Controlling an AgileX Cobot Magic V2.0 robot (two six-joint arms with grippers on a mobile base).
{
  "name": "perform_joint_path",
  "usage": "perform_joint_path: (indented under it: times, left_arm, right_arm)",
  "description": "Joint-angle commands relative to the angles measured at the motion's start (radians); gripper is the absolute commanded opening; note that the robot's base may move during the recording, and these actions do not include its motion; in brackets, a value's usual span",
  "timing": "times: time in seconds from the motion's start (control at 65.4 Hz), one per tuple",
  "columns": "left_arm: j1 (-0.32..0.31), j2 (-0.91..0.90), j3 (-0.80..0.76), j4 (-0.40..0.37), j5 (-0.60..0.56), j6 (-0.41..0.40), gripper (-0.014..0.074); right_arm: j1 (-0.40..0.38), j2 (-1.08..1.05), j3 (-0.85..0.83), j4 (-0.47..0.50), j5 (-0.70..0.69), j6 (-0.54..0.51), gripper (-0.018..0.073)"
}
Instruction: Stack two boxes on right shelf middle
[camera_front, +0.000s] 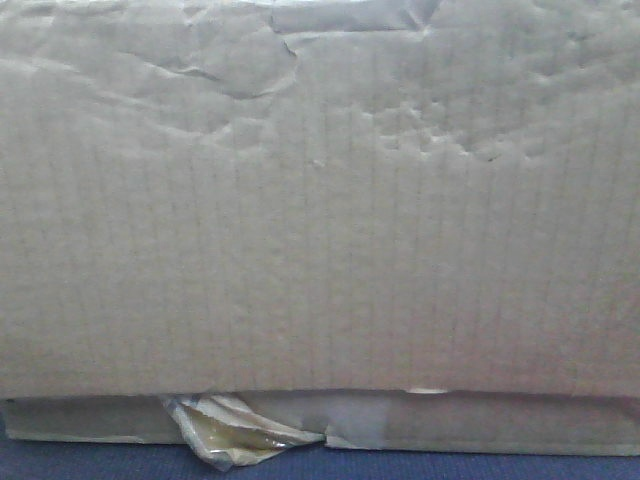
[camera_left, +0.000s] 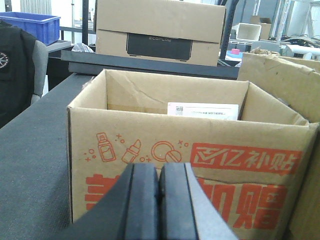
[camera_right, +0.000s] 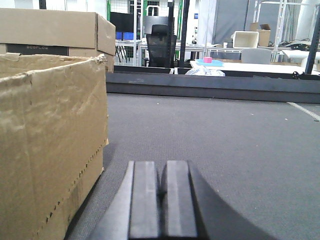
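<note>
An open cardboard box (camera_left: 185, 160) with red print stands on the dark surface right in front of my left gripper (camera_left: 160, 172), which is shut and empty. A plain cardboard box (camera_right: 50, 145) stands at the left of the right wrist view, beside my right gripper (camera_right: 162, 172), which is shut and empty over the grey surface. This box's corner also shows in the left wrist view (camera_left: 285, 80). A cardboard wall (camera_front: 320, 210) fills the front view, with torn tape (camera_front: 235, 430) at its base. A black shelf-like ledge shows behind the printed box.
A closed brown carton (camera_left: 160, 32) with a dark label sits on a black ledge behind the printed box. A blue bin (camera_left: 32, 25) and a dark chair (camera_left: 17, 70) are at the left. A low black rail (camera_right: 210, 85) borders the grey surface; beyond it stand tables and racks.
</note>
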Motion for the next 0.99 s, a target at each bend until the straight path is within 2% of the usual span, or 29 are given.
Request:
perform_joint_path:
  times: [0.0,0.551,0.596,0.734,0.856,0.918,0.979]
  left_arm:
    - [-0.005,-0.005,-0.003,0.005,-0.019,-0.006,-0.0092]
    - [-0.005,-0.005,-0.003,0.005,-0.038,-0.006,-0.0092]
    - [-0.005,-0.005,-0.003,-0.007,-0.039,-0.006,-0.0092]
    - [-0.005,-0.005,-0.003,-0.126,-0.048,-0.009,-0.0094]
    - [-0.005,-0.005,-0.099,-0.106,0.043,-0.009,-0.0111]
    - [-0.005,-0.005,-0.161,-0.061,0.119,-0.009,-0.0111]
    - [-0.005,0.024,-0.251,0.016,0.230,-0.009,-0.0111]
  right_arm:
    - [-0.006,-0.004,0.000,0.006,-0.024,0.000,-0.0162]
    - [-0.006,-0.004,0.000,0.006,-0.024,0.000,-0.0162]
    - [-0.006,-0.004,0.000,0.006,-0.024,0.000,-0.0162]
    - [-0.006,-0.004,0.000,0.006,-0.024,0.000,-0.0162]
    - [-0.006,-0.004,0.000,0.006,-0.024,0.000,-0.0162]
    - [-0.006,-0.004,0.000,0.006,-0.024,0.000,-0.0162]
    - [-0.006,-0.004,0.000,0.006,-0.024,0.000,-0.0162]
